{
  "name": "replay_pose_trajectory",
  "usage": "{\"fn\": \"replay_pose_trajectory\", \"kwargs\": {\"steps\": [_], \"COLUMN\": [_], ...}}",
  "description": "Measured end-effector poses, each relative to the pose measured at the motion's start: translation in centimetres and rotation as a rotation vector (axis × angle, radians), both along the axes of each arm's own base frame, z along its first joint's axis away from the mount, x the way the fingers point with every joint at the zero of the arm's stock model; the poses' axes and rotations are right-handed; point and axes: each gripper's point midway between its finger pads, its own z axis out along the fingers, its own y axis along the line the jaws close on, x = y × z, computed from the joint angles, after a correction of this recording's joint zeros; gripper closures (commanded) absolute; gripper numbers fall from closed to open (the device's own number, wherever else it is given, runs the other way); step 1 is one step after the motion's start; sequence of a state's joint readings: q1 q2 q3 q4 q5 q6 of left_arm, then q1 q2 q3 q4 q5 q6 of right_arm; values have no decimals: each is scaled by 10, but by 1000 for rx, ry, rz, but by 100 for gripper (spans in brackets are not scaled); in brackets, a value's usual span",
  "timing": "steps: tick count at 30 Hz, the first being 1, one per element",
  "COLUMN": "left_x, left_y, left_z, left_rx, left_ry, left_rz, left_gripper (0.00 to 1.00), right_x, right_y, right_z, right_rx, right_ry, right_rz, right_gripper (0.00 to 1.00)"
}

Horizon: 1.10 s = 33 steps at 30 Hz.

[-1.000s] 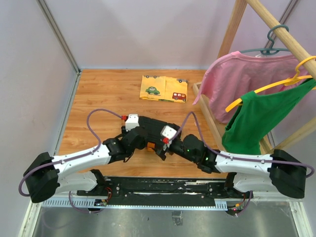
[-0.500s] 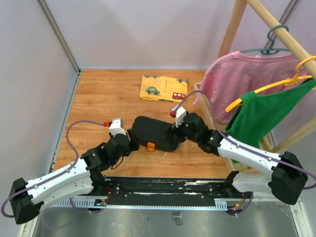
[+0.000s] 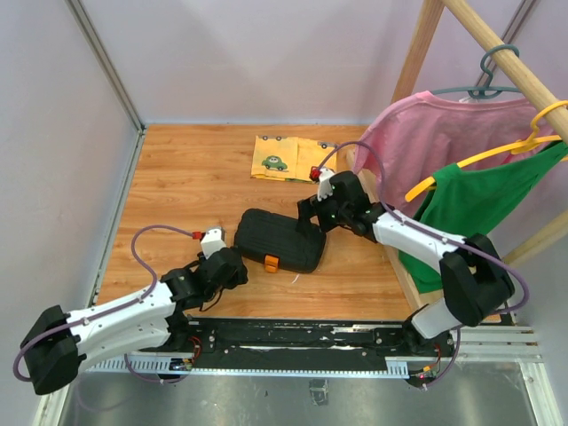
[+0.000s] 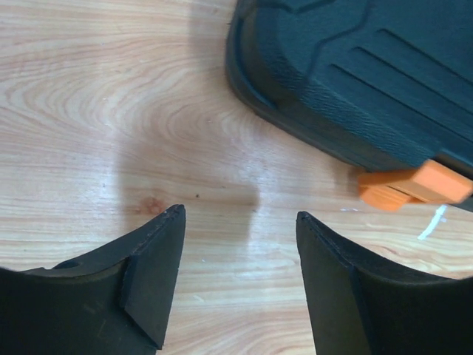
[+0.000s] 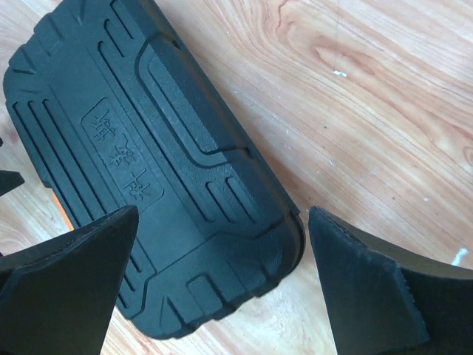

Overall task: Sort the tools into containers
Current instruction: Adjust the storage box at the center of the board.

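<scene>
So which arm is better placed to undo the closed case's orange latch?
Left, probably. The left end effector, open, faces the case's near edge, orange latch just ahead. The right end effector, also open, hovers over the case's far side, away from the latch.

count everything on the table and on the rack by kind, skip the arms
black tool case: 1
yellow printed cloth: 1
shirts: 2, the pink shirt and the green shirt
hangers: 2, the teal hanger and the yellow hanger
loose tools in view: 0
total: 6
</scene>
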State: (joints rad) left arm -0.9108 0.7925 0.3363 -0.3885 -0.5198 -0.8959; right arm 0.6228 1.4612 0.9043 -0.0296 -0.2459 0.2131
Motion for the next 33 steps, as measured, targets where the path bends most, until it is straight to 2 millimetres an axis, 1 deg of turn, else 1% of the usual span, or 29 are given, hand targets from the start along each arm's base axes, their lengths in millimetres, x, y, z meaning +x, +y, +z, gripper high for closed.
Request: {"fn": "replay_pose_trajectory", "kwargs": {"steps": [2, 4, 8, 10, 13, 17, 20, 23, 25, 29, 33], "left_x": [1, 5, 19, 28, 35, 38, 40, 45, 51, 69, 86], "left_y": [4, 7, 13, 16, 18, 16, 16, 15, 11, -6, -21], "left_z": [-7, -12, -8, -6, -7, -15, -22, -25, -24, -17, -9], "left_rx": [29, 53, 58, 53, 55, 80, 106, 126, 139, 152, 161], "left_ry": [22, 36, 27, 20, 21, 47, 72, 84, 89, 87, 74], "left_rz": [13, 30, 71, 93, 101, 80, 67, 58, 46, -10, -55], "left_gripper": [31, 31, 31, 31, 31, 31, 32, 32, 34, 36, 37], "right_x": [3, 2, -4, -7, -10, -20, -31, -41, -48, -62, -70], "right_y": [4, 9, 14, 16, 17, 15, 12, 8, 4, -4, -3], "right_z": [-8, -16, -29, -30, -30, -35, -35, -34, -34, -34, -34], "right_rx": [9, 19, 37, 49, 63, 90, 120, 139, 147, 164, 183], "right_ry": [38, 75, 135, 151, 158, 165, 168, 177, 181, 193, 188], "right_rz": [19, 48, 97, 113, 126, 135, 130, 122, 115, 99, 95], "right_gripper": [0, 0, 1, 1, 1, 2, 2, 2, 2, 2, 2]}}
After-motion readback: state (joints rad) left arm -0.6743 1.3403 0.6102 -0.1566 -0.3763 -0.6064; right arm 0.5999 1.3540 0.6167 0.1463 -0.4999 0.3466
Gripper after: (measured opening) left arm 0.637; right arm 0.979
